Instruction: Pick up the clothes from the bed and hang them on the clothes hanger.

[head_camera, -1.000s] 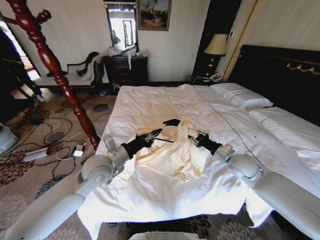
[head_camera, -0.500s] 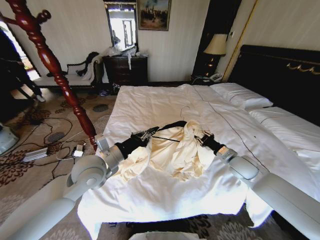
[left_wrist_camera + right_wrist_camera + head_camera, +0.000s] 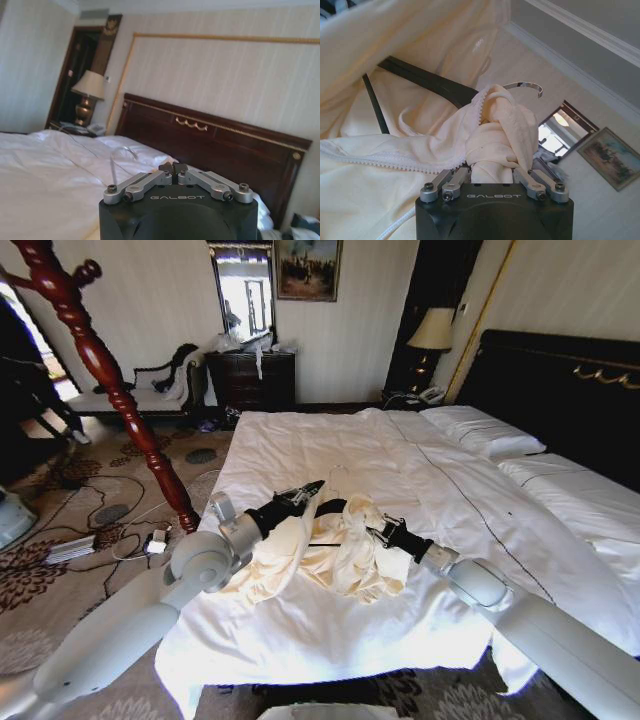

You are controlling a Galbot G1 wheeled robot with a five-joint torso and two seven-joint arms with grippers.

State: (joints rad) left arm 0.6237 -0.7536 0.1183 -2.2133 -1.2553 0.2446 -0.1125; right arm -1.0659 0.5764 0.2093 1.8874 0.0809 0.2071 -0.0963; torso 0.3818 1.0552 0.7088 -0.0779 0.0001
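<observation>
The clothes, a pale cream garment, lie bunched on the white bed. The black clothes hanger is partly inside the garment. My left gripper is raised over the garment's left side, shut, apparently on the garment's edge. In the left wrist view the shut gripper has the thin hook beside it. My right gripper is shut on a knot of cream cloth. The right wrist view shows that gripper, the cloth, the hanger and its hook.
A red turned wooden post stands left of the bed over carpet strewn with cables. The black headboard and pillows lie at the right. A dresser and lamp stand against the far wall.
My left gripper has risen and moved right while the hanger has shifted left. My right gripper has sunk a little and moved slightly left, and the garment lies about where it was.
</observation>
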